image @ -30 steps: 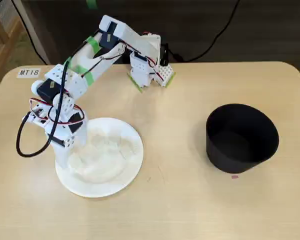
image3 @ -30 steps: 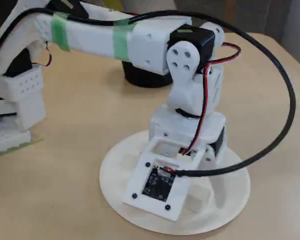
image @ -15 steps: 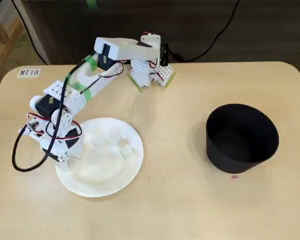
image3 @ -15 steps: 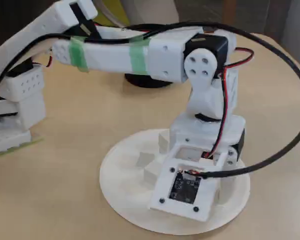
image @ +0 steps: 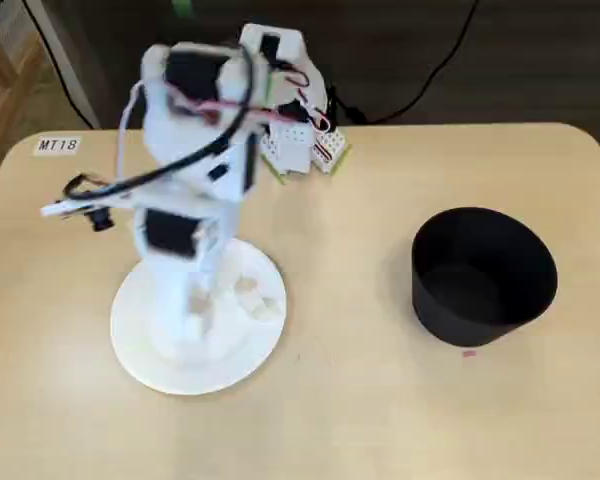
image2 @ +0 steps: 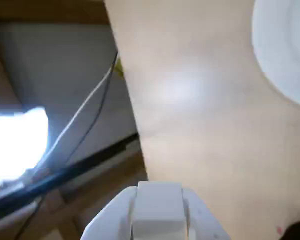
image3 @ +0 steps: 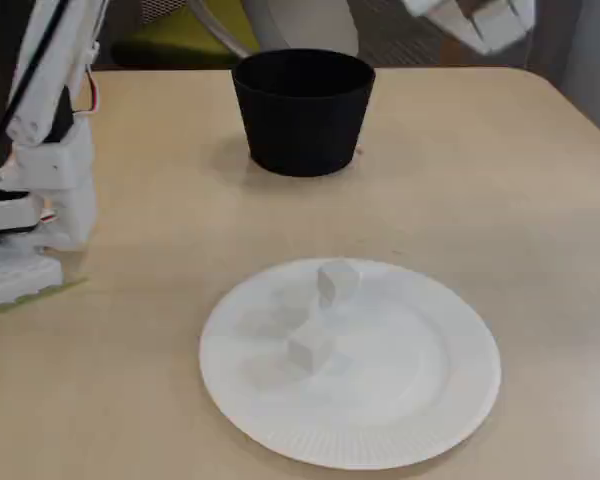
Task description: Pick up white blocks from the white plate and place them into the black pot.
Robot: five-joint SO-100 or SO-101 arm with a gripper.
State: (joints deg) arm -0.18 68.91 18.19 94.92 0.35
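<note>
The white plate [image: 145, 350] lies at the table's left; in another fixed view [image3: 410, 400] it is at the front. Two white blocks [image3: 337, 280] [image3: 308, 350] lie on it, also seen in a fixed view [image: 246, 290]. The black pot [image: 480, 275] [image3: 302, 120] stands apart on the table; its inside looks empty. My gripper [image: 198, 318] [image3: 477, 22] is raised high above the plate. In the wrist view the gripper [image2: 157, 200] looks shut on a small white block, with the plate's rim [image2: 285, 55] at the upper right.
The arm's base with a circuit board [image: 300, 150] stands at the table's back edge, and its base shows at the left in another fixed view [image3: 30, 200]. A label [image: 57, 145] is stuck at the back left corner. A small pink mark [image: 468, 352] lies by the pot.
</note>
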